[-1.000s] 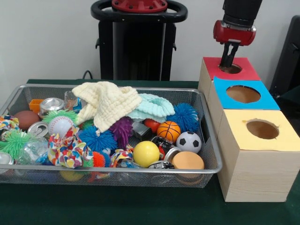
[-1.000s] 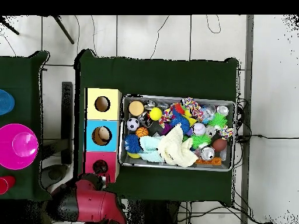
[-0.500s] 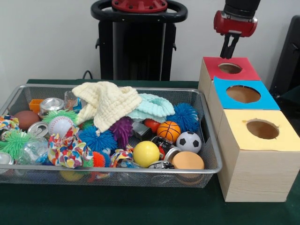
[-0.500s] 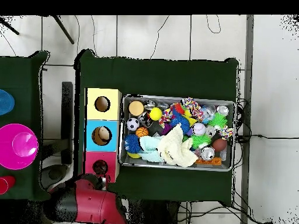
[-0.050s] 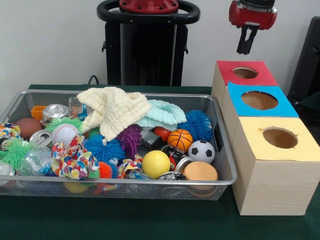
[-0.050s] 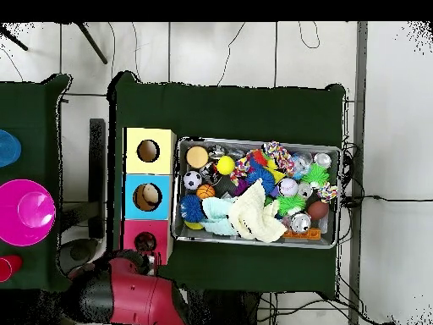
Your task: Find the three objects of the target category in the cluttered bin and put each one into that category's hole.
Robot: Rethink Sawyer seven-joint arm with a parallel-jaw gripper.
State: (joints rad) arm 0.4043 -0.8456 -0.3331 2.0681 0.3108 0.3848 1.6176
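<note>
Bin (image 5: 222, 145) on the table, long axis left-right in front view, piled w/ balls, cloths, cans, boxes just beside it; gripper (image 5: 245, 50) hangs high over the red box's hole (image 5: 245, 73), fingers near-closed, holding nothing: between picks, next move = swing over bin, open, choose a target.

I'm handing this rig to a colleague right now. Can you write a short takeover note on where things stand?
Tool: up in the air above the red-topped box, nothing seen in it; it is shut.
Boxes: red, blue and yellow tops in a row beside the wire bin, one hole each.
Bin: still crowded with balls such as the soccer ball and basketball, spiky balls, cans, and a cream cloth on top.
Done: cannot be told from here; the holes' contents are hidden.
Left: search the bin for any remaining target items.
</note>
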